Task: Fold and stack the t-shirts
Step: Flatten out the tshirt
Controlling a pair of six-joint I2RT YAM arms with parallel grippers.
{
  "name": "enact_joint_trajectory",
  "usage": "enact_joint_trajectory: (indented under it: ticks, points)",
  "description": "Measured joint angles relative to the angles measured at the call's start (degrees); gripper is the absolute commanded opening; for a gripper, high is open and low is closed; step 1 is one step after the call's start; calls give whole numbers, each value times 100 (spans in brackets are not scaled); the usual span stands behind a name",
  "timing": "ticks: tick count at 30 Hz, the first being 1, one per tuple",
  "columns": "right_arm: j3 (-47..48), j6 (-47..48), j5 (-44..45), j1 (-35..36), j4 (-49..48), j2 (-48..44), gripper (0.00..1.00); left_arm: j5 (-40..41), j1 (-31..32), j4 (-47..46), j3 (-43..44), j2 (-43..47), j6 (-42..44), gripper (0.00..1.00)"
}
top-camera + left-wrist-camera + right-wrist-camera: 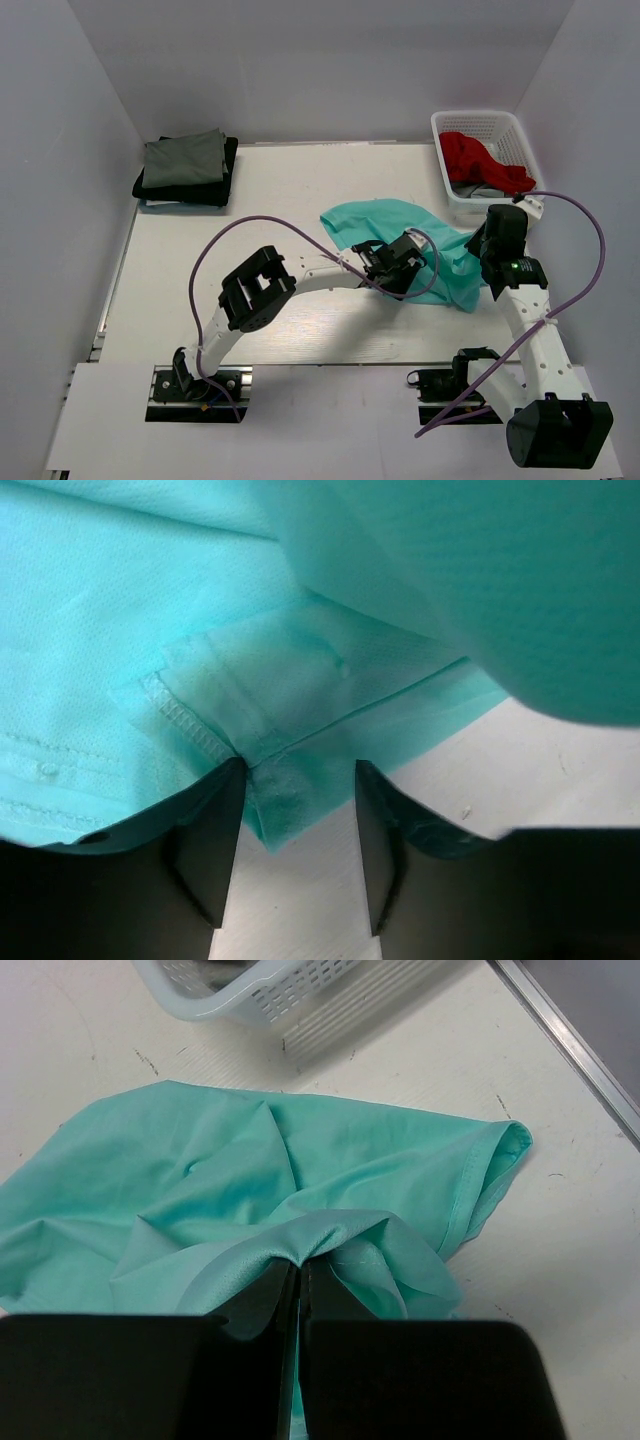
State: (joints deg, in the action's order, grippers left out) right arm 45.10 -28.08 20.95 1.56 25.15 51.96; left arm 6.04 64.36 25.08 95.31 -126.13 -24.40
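Observation:
A light teal t-shirt (pixel 385 222) lies crumpled on the white table right of centre. My left gripper (pixel 408 255) is low over its near edge. In the left wrist view the jaws stand open (pixel 297 780), with a hemmed corner of the teal shirt (pixel 290 800) lying between the fingertips. My right gripper (pixel 480 262) is at the shirt's right side. In the right wrist view it (pixel 300 1265) is shut on a raised fold of the teal shirt (pixel 200 1180). A red t-shirt (pixel 470 155) lies in the basket. A folded grey-green t-shirt (pixel 185 157) sits on a black one (pixel 200 190) at the back left.
A white lattice basket (pixel 520 140) stands at the back right, close behind my right gripper, and also shows in the right wrist view (pixel 300 1000). White walls close in the table on the left, back and right. Purple cables loop over both arms.

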Motion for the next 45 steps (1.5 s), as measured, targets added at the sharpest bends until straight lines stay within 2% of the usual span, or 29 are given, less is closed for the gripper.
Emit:
enact_joint_trajectory:
  ticks: [1,2,3,7,8,9,15,20,29,33,40,45]
  points:
    - [-2,0,2,-2,-2,0,0,9,-2,22,0,0,-2,49]
    - [-2,0,2,-2,-2,0,0,46,-4,55,0,-2,-7,39]
    - [0,0,2,-4,-2,0,0,94,-4,90,0,-4,-2,34]
    - [-2,0,2,-4,-4,0,0,256,0,188,-2,-4,-24,16]
    - [-2,0,2,-4,-4,0,0,308,0,197,-2,-4,-9,2]
    - [-2,0,2,-4,-4,0,0,367,0,201,-4,-4,4,0]
    - [-2,0,4,-7,-4,0,0,588,0,210,-70,35,11,0]
    - [-2,0,2,-4,-4,0,0,717,0,289,-505,562,87,0]
    - [17,7,31,-4,39,-175,0,1147,-44,129,-1174,3049,297,0]
    - [249,2,186,-7,210,-295,0,1919,-79,111,-1366,3998,286,0]
    - [986,52,332,-7,487,-494,0,4072,-162,769,-1582,4535,-61,0]
    - [1947,232,328,-7,656,-505,0,5327,-319,1311,-1652,5093,-313,0]
